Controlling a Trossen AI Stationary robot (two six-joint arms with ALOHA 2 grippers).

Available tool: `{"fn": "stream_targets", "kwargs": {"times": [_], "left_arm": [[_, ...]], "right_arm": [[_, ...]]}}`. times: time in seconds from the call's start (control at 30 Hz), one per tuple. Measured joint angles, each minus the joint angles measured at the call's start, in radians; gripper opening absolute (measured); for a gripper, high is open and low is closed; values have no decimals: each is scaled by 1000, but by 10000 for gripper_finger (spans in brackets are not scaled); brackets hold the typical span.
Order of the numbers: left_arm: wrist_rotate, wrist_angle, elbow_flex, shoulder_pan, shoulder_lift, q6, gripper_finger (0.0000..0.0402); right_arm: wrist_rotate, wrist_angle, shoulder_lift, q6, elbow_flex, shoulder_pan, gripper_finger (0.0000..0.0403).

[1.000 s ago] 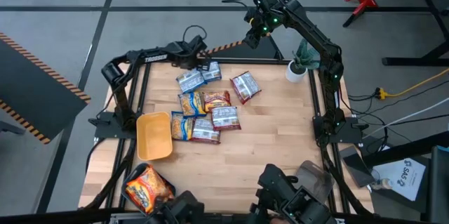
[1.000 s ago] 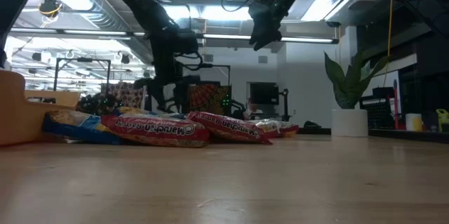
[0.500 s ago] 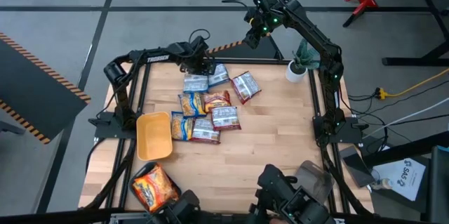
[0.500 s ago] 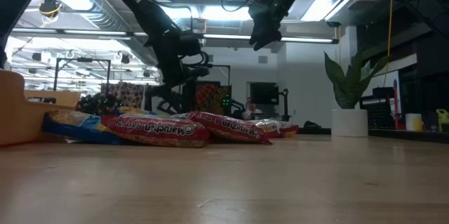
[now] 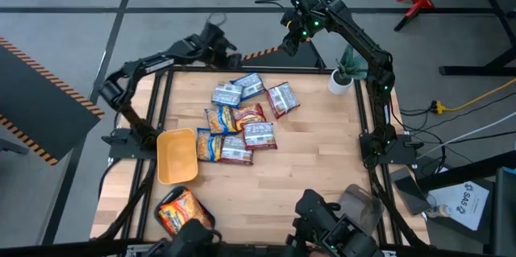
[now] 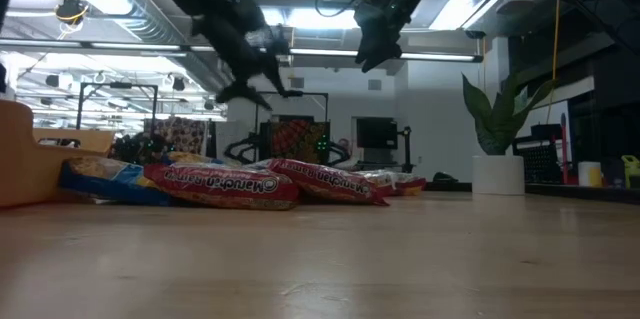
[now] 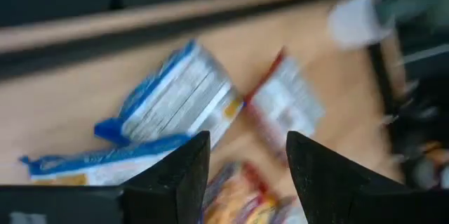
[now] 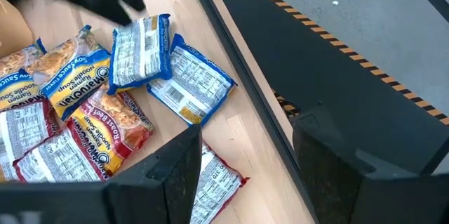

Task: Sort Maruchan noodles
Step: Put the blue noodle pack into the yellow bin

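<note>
Left gripper [image 5: 219, 46] up in air just past far-left table edge, fingers [image 7: 172, 175] part open, nothing between them. Right gripper [image 5: 289, 44] also raised beyond far edge, nr middle; fingers [image 8: 175, 175] apart w/ clear gap, holding nothing. Noodle packets [image 5: 240, 120] heaped in centre-left of wooden table [image 5: 314, 168], all lying flat. Two blue-and-silver packets [image 5: 239, 91] at far end of heap, side by side & touching, printed backs up. One red-and-silver packet [image 5: 282, 99] just to right of those, slightly apart from rest. Closer in: orange-yellow packet [image 5: 218, 118] and red-brown one [image 5: 249, 113], then more silver-backed ones [image 5: 260, 134] on near side, overlapping. Yellow tray [image 5: 177, 156] on left, just beside heap, blue packet [image 5: 209, 145] touching its right rim. Another orange packet [image 5: 179, 213] well apart, at near-left corner by table edge. White pot w/ green plant [image 5: 342, 76] at far-right corner. In low view, heap seen as low mound at left [image 6: 225, 184], both arms high above it.
</note>
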Motion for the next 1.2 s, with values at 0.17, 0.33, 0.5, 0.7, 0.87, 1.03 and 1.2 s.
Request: {"fn": "stream_targets", "kwargs": {"times": [0.17, 0.33, 0.5, 0.7, 0.87, 1.03, 1.2], "left_arm": [[158, 105, 2, -79, -32, -29, 183], [-44, 146, -54, -219, 26, 3, 183], [-26, 330, -144, -246, 131, -9, 183], [-167, 354, -166, -212, 179, 62, 182], [-316, 255, -166, -204, 180, 76, 181], [-411, 242, -166, -204, 177, 11, 181], [-465, 184, -166, -207, 176, -33, 181]], "right_arm": [[0, -4, 0, 0, 0, 1, 211], [0, -23, 0, 0, 0, 0, 211], [0, -23, 0, 0, 0, 0, 211], [0, -23, 0, 7, 0, 1, 211], [0, -26, 0, 8, 0, 1, 211], [0, -39, 0, 8, 0, 1, 211], [0, -39, 0, 8, 0, 1, 211]]}}
